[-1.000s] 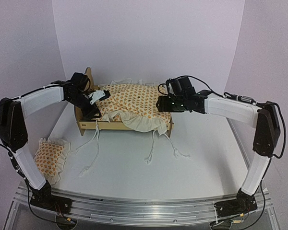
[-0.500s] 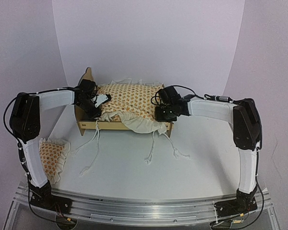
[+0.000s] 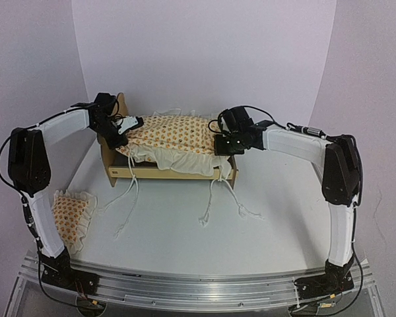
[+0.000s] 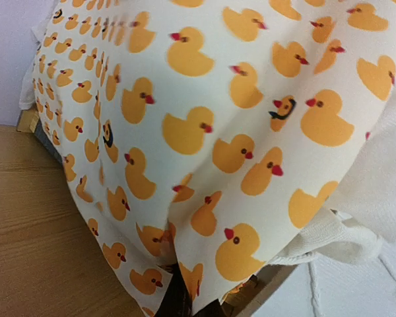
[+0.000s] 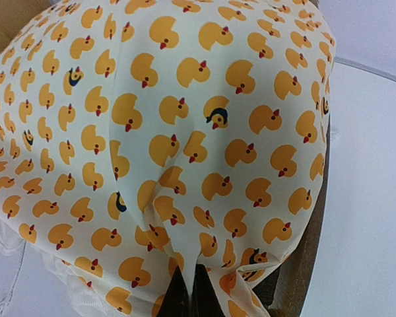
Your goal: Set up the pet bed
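Cream cushion (image 3: 175, 134) blankets the pet bed (image 3: 158, 173), pillow (image 3: 71, 214) well apart.

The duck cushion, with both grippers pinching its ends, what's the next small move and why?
Probably ease it forward a little, then lower it. The left gripper and right gripper are shut on the cushion, holding it bunched above the pet bed, and its white ruffle droops over the front rail, so it isn't seated inside the frame.
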